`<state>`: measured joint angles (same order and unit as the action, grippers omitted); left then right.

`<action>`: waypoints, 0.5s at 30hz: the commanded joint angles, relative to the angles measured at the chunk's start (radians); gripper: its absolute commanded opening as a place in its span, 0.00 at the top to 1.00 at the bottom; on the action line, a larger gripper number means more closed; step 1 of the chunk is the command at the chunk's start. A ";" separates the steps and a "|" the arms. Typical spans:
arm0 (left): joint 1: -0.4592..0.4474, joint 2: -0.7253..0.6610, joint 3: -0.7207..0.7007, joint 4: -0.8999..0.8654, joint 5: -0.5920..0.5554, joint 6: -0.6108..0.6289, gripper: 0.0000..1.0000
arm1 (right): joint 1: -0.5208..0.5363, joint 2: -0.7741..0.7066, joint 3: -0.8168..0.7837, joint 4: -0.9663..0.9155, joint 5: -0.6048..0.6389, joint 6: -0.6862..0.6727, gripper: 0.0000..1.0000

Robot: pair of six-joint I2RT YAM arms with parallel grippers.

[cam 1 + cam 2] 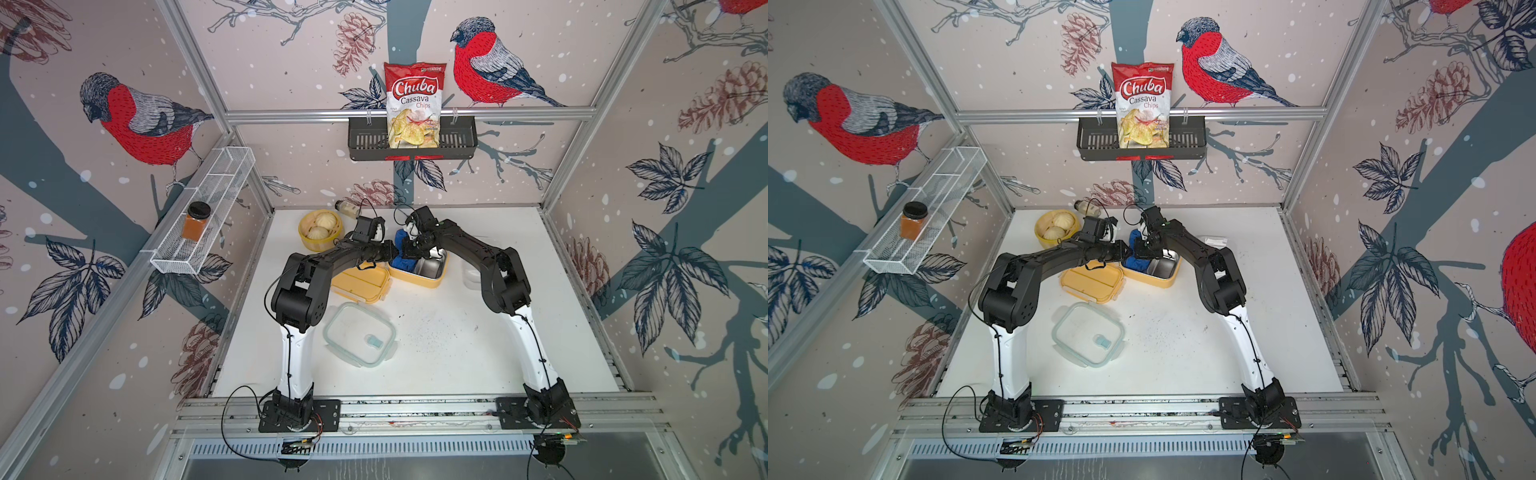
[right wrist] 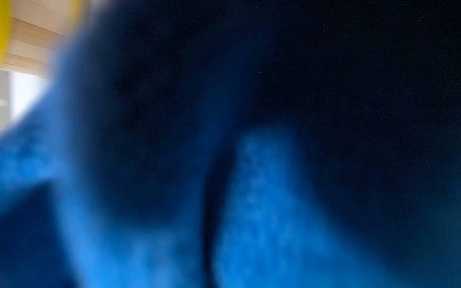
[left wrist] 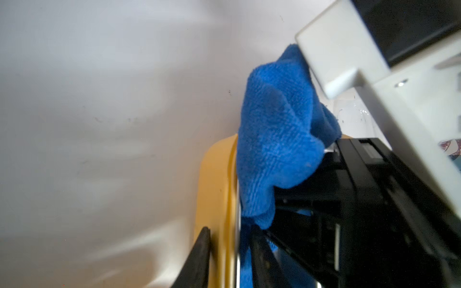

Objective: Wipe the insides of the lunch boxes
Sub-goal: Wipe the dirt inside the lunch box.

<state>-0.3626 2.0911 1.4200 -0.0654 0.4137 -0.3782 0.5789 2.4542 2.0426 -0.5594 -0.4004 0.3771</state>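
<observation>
One yellow lunch box [image 1: 417, 281] is located mid-table. Its left wall is straddled by the left gripper [image 3: 229, 259], jaws narrowly apart; a firm grip cannot be confirmed. A blue cloth [image 1: 400, 262] is pinched inside the box by the fully closed right gripper [image 1: 409, 249].

The yellow lunch box [image 1: 417, 281] sat open at twelve o'clock, steel interior showing, its yellow lid [image 1: 365, 286] flat at ten. The clear box [image 1: 471, 277] (half hidden) stood at two, its green-rimmed lid [image 1: 353, 332] at eight.
</observation>
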 commanded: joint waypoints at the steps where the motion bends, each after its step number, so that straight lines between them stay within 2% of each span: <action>1: 0.000 0.006 0.002 0.030 0.018 -0.006 0.74 | 0.013 0.005 -0.026 0.043 -0.162 0.052 1.00; 6: 0.000 0.008 -0.001 0.035 0.007 -0.008 0.80 | 0.023 0.021 -0.006 -0.053 -0.231 -0.005 1.00; 10: 0.008 0.007 -0.001 0.037 -0.001 -0.010 0.84 | 0.024 0.037 0.026 -0.255 -0.156 -0.129 0.99; 12: 0.011 0.007 -0.001 0.038 -0.001 -0.011 0.85 | 0.025 0.044 0.038 -0.368 -0.037 -0.182 0.99; 15: 0.012 0.006 -0.002 0.038 -0.001 -0.008 0.85 | 0.018 0.034 0.053 -0.446 0.195 -0.187 0.99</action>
<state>-0.3542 2.0956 1.4200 -0.0650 0.3805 -0.3603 0.5957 2.4771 2.0991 -0.7109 -0.4541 0.2558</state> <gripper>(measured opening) 0.163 0.081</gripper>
